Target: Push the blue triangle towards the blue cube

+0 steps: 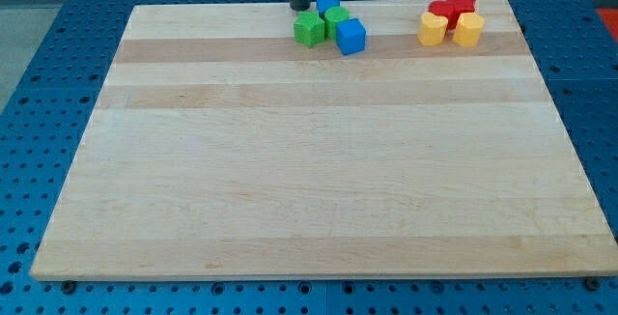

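Wooden desk (309, 189) fills most of the view, pale planks, bare across its whole lower part; it sits on a blue perforated base (39, 160) that shows at the view's left, right and bottom edges. All blocks sit near the view's top edge in two clusters, well apart from each other.

Left cluster, near top centre: green star (309, 29) at the view's left of the group, a second green block (336, 18) just beside it to the right, shape rounded, hard to pin down. Blue cube (351, 36) touches that second green block on its right and sits a bit lower in the view. Blue triangle (326, 5) is behind the green blocks, right at the top of the cluster; its triangular shape shows. It's near the blue cube, with the second green block between them.

My tip (299, 8) is the dark rod coming down from the top edge, landing just left of the blue triangle and just above the green star. Contact with either: cannot tell.

Right cluster: red star-like block (454, 9) at the back, two yellow blocks in front, left yellow block (433, 29) and right yellow block (468, 29), both touching or nearly touching the red one.

No jaws on this rig, only the rod.
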You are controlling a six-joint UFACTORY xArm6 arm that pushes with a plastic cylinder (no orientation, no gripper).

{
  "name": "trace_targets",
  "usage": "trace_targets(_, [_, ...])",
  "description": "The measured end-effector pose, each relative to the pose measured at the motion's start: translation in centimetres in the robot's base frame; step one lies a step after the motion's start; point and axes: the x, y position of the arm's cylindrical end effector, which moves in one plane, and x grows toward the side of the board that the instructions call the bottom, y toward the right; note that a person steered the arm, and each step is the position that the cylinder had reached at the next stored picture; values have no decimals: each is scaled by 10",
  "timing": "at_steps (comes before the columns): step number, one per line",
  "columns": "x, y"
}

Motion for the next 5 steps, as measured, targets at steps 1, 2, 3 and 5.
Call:
trace_targets(1, [1,22])
trace_targets(2, [2,48])
trace_targets(3, [1,83])
trace_targets(5, [0,89])
